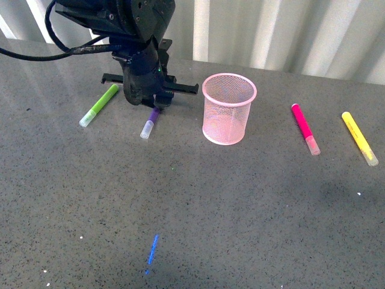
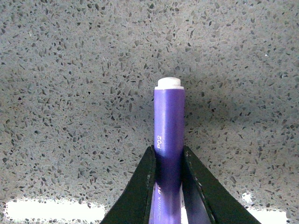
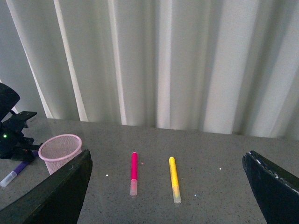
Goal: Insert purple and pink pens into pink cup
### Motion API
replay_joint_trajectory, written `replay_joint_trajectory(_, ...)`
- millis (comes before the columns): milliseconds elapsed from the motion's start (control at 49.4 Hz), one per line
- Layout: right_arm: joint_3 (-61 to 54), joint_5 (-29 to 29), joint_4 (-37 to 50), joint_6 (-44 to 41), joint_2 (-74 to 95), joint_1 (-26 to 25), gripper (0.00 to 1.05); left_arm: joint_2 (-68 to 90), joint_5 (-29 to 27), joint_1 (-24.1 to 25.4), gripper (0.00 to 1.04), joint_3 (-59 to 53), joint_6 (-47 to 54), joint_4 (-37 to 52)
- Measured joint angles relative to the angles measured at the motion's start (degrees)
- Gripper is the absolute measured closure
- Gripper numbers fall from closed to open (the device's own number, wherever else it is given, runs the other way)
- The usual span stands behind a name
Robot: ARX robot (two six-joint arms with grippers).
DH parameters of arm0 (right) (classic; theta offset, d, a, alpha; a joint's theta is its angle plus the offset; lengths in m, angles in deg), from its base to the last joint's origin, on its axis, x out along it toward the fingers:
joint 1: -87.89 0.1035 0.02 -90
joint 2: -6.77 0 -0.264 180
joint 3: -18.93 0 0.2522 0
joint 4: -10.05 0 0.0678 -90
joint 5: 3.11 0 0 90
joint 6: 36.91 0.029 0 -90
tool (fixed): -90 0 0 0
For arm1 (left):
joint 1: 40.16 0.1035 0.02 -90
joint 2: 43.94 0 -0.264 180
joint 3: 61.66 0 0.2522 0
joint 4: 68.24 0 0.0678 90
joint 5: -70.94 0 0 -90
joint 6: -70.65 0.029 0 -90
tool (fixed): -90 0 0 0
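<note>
The left gripper (image 2: 168, 151) squeezed the purple pen (image 2: 169, 116) beside the pink cup (image 1: 225, 123), probably to lift it in. The right gripper (image 3: 168, 156) hung wide open; the pink pen (image 1: 305, 128) lay past the cup.

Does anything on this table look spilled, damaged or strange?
Nothing is spilled or broken; the pink cup stands upright. One thing is odd: a short blue streak lies alone on the table, near the front. I cannot tell whether it is ink or only light.
</note>
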Motion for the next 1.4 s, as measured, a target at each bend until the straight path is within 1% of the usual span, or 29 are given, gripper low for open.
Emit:
replay_joint_trajectory(223,0.0,0.0,0.0,-0.02,0.0,0.0,0.07,-3.04,-0.92,1.11,0.92,-6.01,1.4,6.93)
replay_joint_trajectory(385,0.0,0.0,0.0,-0.02,0.0,0.0,0.07,-9.18,-1.9,3.02,0.92,-11.91,4.13,12.66)
replay_joint_trajectory(486,0.0,0.0,0.0,-0.02,0.0,0.0,0.07,-15.52,-1.51,4.42,0.92,-16.26,4.66,17.9)
replay_joint_trajectory(547,0.0,0.0,0.0,-0.02,0.0,0.0,0.07,-20.35,-1.44,4.98,0.92,-20.0,4.68,22.99)
replay_joint_trajectory(607,0.0,0.0,0.0,0.0,0.0,0.0,0.07,-23.23,-0.96,5.07,0.92,-22.32,4.52,25.92)
replay_joint_trajectory(668,0.0,0.0,0.0,-0.02,0.0,0.0,0.07,-28.26,-0.81,4.85,0.92,-26.8,3.98,31.58)
replay_joint_trajectory(789,0.0,0.0,0.0,0.0,0.0,0.0,0.07,-35.45,-0.9,2.73,0.92,-34.67,0.22,42.51)
replay_joint_trajectory(870,0.0,0.0,0.0,0.0,0.0,0.0,0.07,-38.45,-1.05,0.07,0.92,-39.21,-2.84,49.44)
replay_joint_trajectory(951,0.0,0.0,0.0,-0.02,0.0,0.0,0.07,-39.39,-1.64,-2.75,0.92,-41.9,-4.5,54.01)
replay_joint_trajectory(1032,0.0,0.0,0.0,0.0,0.0,0.0,0.07,-39.36,-2.21,-5.14,0.92,-43.39,-5.95,57.09)
replay_joint_trajectory(1134,0.0,0.0,0.0,0.0,0.0,0.0,0.07,-37.33,-4.39,-9.53,0.93,-44.39,-8.57,61.77)
replay_joint_trajectory(1215,0.0,0.0,0.0,0.0,0.0,0.0,0.07,-34.84,-5.75,-11.91,0.93,-44.35,-9.92,64.52)
replay_joint_trajectory(1397,0.0,0.0,0.0,0.0,0.0,0.0,0.07,-28.81,-6.86,-14.21,0.93,-43.19,-11.72,68.83)
